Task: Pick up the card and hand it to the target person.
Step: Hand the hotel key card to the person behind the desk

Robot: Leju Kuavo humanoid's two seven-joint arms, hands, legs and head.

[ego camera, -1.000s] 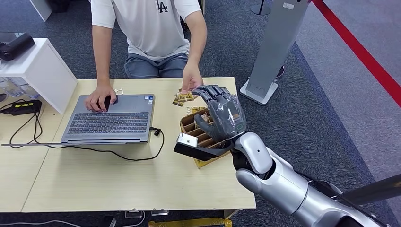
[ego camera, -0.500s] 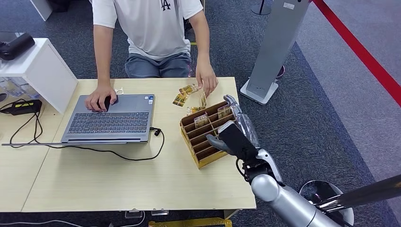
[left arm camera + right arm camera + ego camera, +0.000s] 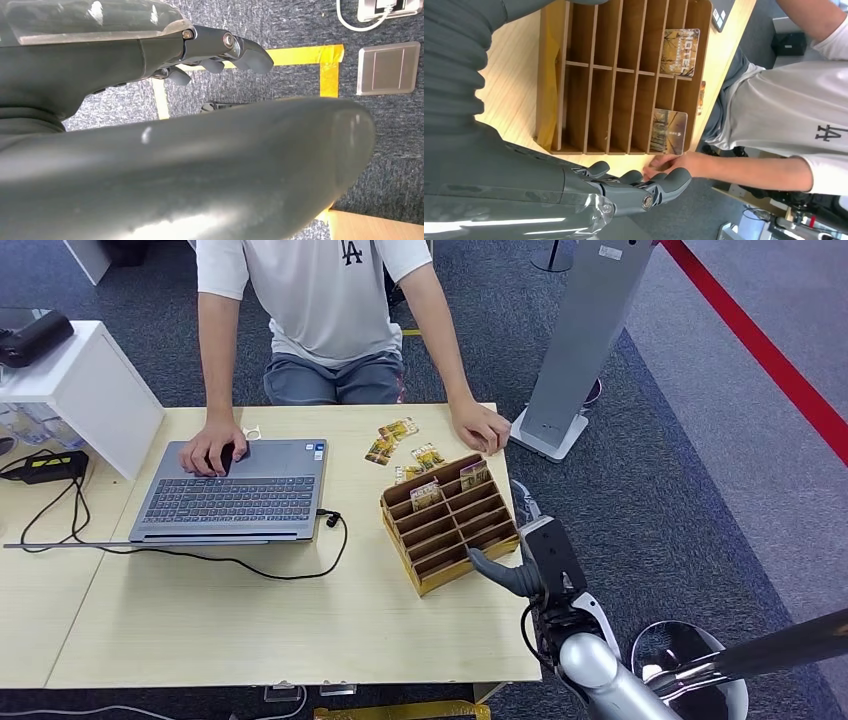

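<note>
Head view: several cards [image 3: 398, 440] are seen lying flat on the wooden table [image 3: 250, 620], between the laptop [image 3: 235, 490] and the person's hand [image 3: 481, 427], which rests on the table's far corner. Two more cards are stood upright in the top slots of the wooden card rack [image 3: 448, 524]; both of them [image 3: 426, 494] are in the same row. In the right wrist view the same two cards are shown in the rack's compartments, with the person's hand just past the rack's end. The right hand [image 3: 528, 558] is held beside the rack, at the table's edge, with nothing in it; its fingers [image 3: 659, 187] are extended and slightly apart. The left hand [image 3: 215, 50] is seen over grey carpet and yellow floor tape, fingers extended, nothing held. The person's other hand [image 3: 212, 448] is laid on the laptop's corner.
</note>
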